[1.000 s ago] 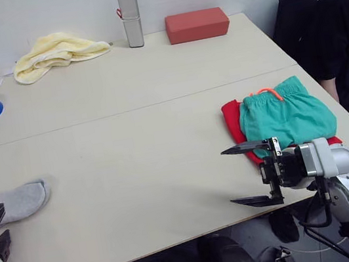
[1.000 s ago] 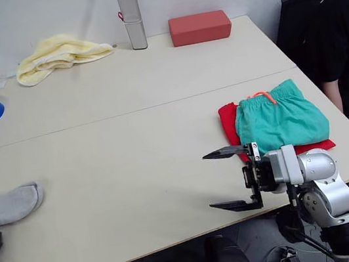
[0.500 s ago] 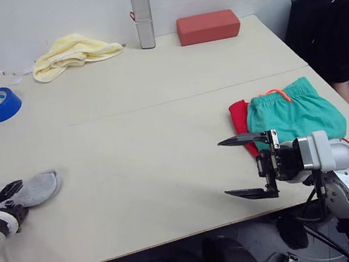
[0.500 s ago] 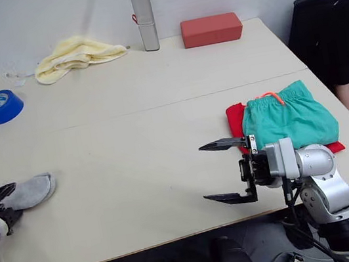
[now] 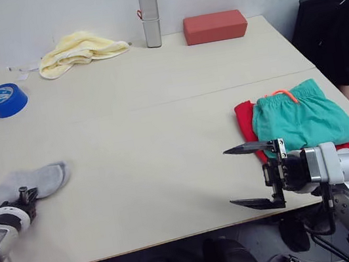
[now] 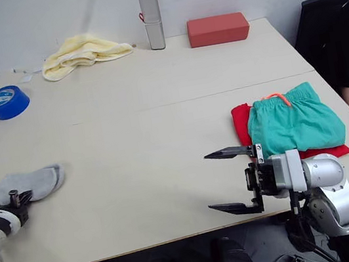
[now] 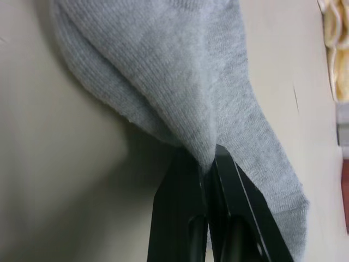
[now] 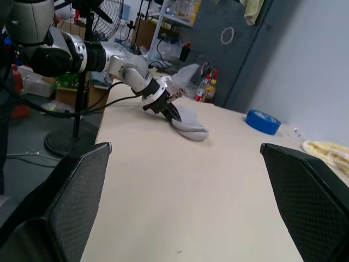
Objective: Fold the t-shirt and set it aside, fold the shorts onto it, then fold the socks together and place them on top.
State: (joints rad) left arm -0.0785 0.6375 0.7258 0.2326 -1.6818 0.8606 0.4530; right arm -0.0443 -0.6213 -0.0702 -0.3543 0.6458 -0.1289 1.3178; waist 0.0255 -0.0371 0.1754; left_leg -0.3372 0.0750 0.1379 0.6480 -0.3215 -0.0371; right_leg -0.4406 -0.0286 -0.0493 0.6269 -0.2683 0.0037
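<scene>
The grey socks lie flat near the table's front left corner. My left gripper is shut on their near edge; the left wrist view shows both fingers pinching a fold of the sock fabric at the gripper. The teal shorts with an orange drawstring lie folded on the red t-shirt at the right side of the table. My right gripper hangs open and empty over the front edge, just left of that pile.
A blue tape roll sits at the far left. A pale yellow cloth, an upright grey case and a red box line the back edge. A person in black sits at the right.
My left gripper has closed on the socks' near edge. The camera has shifted, so the whole scene sits further right. The right gripper has stayed open in place.
</scene>
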